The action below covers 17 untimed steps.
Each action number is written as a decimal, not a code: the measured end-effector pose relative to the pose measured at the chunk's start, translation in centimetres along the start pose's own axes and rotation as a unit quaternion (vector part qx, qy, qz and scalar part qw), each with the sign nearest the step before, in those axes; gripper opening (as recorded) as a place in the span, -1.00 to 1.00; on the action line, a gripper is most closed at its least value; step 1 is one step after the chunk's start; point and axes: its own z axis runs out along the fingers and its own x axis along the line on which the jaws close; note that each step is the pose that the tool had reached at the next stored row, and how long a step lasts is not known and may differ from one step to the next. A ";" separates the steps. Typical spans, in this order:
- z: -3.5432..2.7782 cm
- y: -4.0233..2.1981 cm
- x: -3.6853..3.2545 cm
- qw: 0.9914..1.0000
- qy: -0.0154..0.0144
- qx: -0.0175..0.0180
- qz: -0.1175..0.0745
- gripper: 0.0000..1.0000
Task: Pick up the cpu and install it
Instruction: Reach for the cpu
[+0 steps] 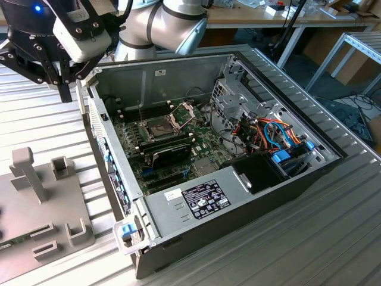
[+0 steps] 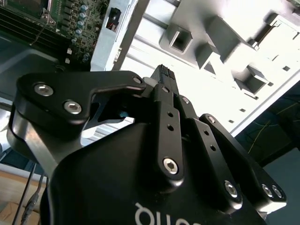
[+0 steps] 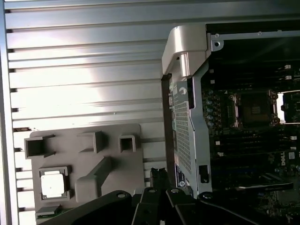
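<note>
Silver-grey on pale plastic—cpu (image 3: 52, 184) lying flat, metal top up, in a square pocket of the grey fixture plate (image 3: 126, 161) on the ribbed table (image 3: 84, 70). Not yet picked up. Closed on nothing, by the look of it, the gripper (image 3: 159, 177): jaws drawn together to one narrow tip in both wrist views, no chip between them. Hanging above the strip between plate and open computer case (image 1: 155, 74), high over the case's corner in the exterior view. From the jaws, cpu off to the plate side, directly away from the case, past an angled block (image 3: 96, 171) standing on the plate; well apart, and lower. Opposite way from the jaws, inside the case: the dark socket (image 3: 255, 110), bare, with its retention frame (image 1: 183, 112) swung up. Square chip, so no long axis to favour—edges in line with the pocket walls. Single arm, so no choice of nearer hand.
</note>
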 end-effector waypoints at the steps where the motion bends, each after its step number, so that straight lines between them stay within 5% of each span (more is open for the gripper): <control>1: -0.01 0.00 0.15 1.000 0.000 0.000 0.000 -0.79; 17: -0.07 -0.10 2.67 1.000 0.000 0.000 0.000 -0.79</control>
